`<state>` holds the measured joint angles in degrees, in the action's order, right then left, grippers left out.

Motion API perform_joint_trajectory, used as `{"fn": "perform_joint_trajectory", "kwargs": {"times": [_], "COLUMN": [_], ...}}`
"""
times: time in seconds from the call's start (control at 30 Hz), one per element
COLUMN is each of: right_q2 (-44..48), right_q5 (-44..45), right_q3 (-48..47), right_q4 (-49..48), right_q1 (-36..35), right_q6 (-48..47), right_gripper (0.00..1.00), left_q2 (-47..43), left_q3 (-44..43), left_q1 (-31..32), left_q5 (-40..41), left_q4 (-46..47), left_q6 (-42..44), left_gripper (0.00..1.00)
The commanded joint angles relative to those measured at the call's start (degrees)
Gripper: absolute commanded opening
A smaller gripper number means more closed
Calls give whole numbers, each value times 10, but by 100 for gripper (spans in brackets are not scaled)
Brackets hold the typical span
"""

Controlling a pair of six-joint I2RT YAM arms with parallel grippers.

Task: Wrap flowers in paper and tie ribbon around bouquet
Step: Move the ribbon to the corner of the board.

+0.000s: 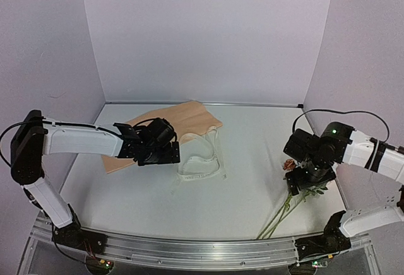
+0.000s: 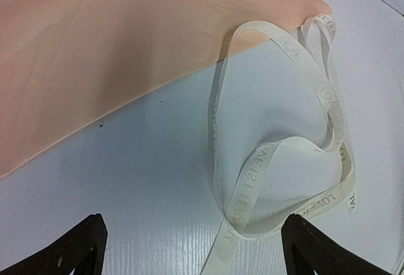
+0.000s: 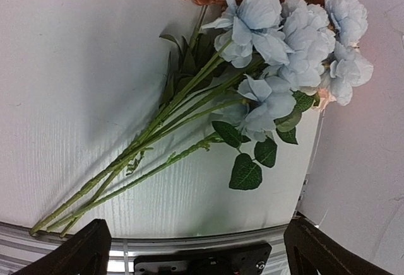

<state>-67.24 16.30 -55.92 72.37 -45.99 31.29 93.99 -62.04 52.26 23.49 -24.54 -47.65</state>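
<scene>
Our left hand (image 1: 165, 155) hovers wide open with nothing in its grasp, over the near right edge of the large rectangular sheet of tan kraft-brown paper (image 1: 186, 118). That paper lies flat on the white surface (image 1: 252, 136), toward the back left. Just right of this hand, the long narrow cream-white fabric ribbon with small printed lettering (image 2: 255, 174) lies in loose loops. We see one loop overlapping the paper's corner and the rest on the bare surface. Well apart, at the right edge near the side wall (image 3: 366, 161), the small bunch of flowers with long thin green stems and pale-blue and brownish heads (image 3: 271, 41) lies flat, stems pointing toward the near edge. Our right hand (image 1: 307, 177) hangs above the heads, likewise fully open and holding nothing.
</scene>
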Motion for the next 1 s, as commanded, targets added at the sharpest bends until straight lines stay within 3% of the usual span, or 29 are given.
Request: {"fn": "perform_joint_trajectory", "kwargs": {"times": [0.0,0.37,0.73,0.97], "right_q2": [-39,-284,-629,-730], "right_q5": [-39,-112,-136,-73], "right_q3": [-33,-230,-601,-690], "right_q4": [-48,-136,-165,-145], "right_q1": [2,3,19,20], "right_q6": [22,9,29,33], "right_gripper": [98,98,98,98], "left_q2": [24,45,-96,-152], "left_q3": [-39,-34,39,56], "left_q1": [4,-6,-30,-36], "left_q5": [-7,-26,-42,-48], "left_q4": [3,17,-29,-51], "left_q6": [-20,-2,11,16], "left_gripper": [100,100,100,100]}}
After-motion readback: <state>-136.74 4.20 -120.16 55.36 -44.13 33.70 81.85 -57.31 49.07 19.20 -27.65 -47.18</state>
